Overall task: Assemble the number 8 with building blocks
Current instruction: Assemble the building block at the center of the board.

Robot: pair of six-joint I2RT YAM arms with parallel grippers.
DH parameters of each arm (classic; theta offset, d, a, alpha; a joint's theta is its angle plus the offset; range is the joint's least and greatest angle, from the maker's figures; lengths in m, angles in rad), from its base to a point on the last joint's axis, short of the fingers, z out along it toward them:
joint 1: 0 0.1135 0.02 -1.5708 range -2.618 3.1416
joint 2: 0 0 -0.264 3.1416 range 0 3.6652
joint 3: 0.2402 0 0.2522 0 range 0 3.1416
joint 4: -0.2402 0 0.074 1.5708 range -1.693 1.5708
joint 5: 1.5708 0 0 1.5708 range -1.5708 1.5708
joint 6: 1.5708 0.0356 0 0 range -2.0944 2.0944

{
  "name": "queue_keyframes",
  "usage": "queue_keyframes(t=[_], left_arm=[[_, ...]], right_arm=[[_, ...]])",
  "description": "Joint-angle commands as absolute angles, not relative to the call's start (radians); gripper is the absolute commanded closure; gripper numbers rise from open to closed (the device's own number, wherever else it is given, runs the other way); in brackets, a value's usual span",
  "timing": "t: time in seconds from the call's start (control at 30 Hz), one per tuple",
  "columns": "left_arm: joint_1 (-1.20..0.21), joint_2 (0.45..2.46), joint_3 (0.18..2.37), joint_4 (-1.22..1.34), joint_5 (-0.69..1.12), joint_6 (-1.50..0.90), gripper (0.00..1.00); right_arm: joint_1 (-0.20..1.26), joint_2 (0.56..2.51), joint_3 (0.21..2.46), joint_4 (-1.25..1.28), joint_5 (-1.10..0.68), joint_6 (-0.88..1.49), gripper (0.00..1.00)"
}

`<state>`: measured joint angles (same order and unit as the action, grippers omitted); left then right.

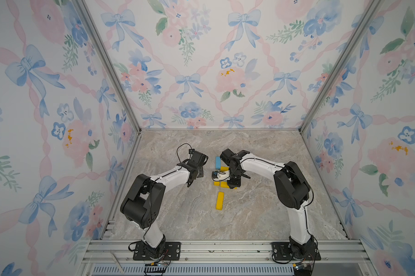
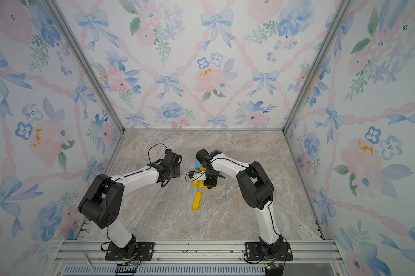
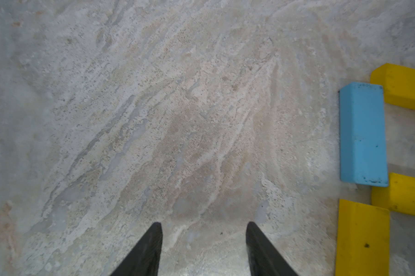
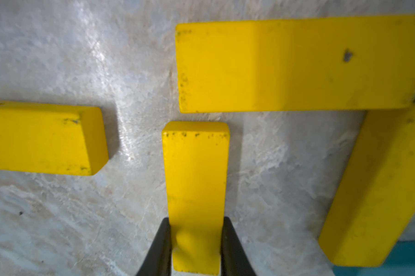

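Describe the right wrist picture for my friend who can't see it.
The right gripper is shut on one end of a yellow block. Its free end nearly touches a crosswise yellow block. A third yellow block and a slanted yellow block lie to its sides on the marble table; a teal block peeks out by the slanted one.

You have the bars clustered mid-counter, between the left arm and the right arm. At the cluster's left rear the lengthwise bar runs front to back. The lone bar lies in front, apart. The right jaws clamp the held bar end-on to the crosswise bar, with a narrow gap between.
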<state>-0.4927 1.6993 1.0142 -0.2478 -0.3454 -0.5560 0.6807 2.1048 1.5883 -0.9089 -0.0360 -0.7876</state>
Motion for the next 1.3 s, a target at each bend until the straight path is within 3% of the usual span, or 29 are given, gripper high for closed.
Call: queue_keyframes(t=[0.0, 1.1, 1.27], left_arm=[[-0.483, 1.721, 1.018, -0.232, -0.334, -0.538, 0.41], [-0.472, 1.722, 1.006, -0.22, -0.328, -0.535, 0.41], [-0.471, 1.72, 1.004, -0.219, -0.326, -0.535, 0.41]], right_arm=[[0.689, 2.153, 1.601, -0.938, 0.013, -0.81, 0.79], [0.72, 2.191, 1.647, -0.937, 0.023, -0.827, 0.76], [0.72, 2.191, 1.656, -0.936, 0.018, -0.816, 0.62]])
